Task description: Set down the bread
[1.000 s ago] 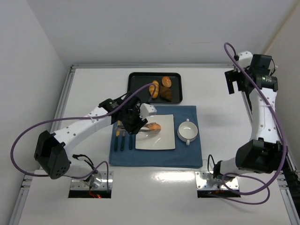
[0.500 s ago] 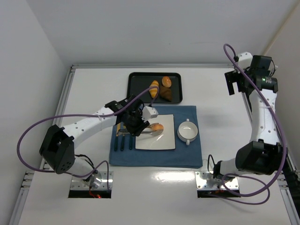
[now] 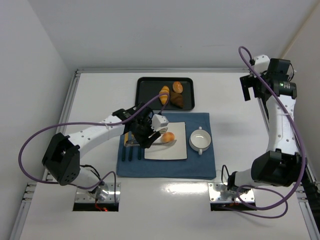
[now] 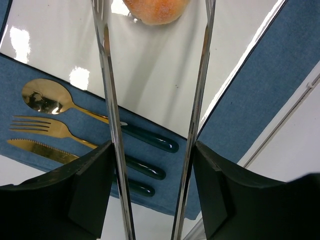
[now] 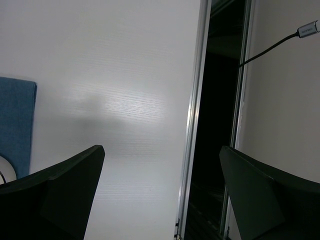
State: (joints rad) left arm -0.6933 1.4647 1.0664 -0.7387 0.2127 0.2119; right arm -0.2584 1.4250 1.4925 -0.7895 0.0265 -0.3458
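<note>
White matte table (image 3: pixel 100 90), walled on three sides by plain white panels and edged with aluminium rail. At its far middle lies a black rectangular tray (image 3: pixel 142 95) with rounded corners, carrying a yellow ridged roll (image 3: pixel 164 95), a dark brown croissant (image 3: pixel 177 100) and an orange bun (image 3: pixel 177 87). Nearer, a blue woven cloth (image 3: pixel 200 167) bears a glossy white square plate (image 3: pixel 167 152), which mirrors the lights, and beside it on the right a white round bowl (image 3: pixel 200 139) with two small side handles.

Bread (image 3: pixel 168 136): a round orange-golden bun with a finely grained surface, sitting on the plate's far half, near its middle. Being round, it shows no long axis. In the left wrist view it is cut by the top edge.

Left gripper (image 4: pixel 152 150): its dark fingers press on the two arms of polished metal tongs (image 4: pixel 107 125). The arms run forward, spread to either side of the bread with a gap showing on each side.

Left of the plate, on the cloth, lie a spoon (image 4: pixel 40 97), fork (image 4: pixel 45 127) and serrated knife (image 4: pixel 35 147), side by side and parallel, gold-coloured with dark green handles.

Right gripper (image 5: pixel 162 148): raised over the table's far right edge, fingers wide apart with nothing between them.
</note>
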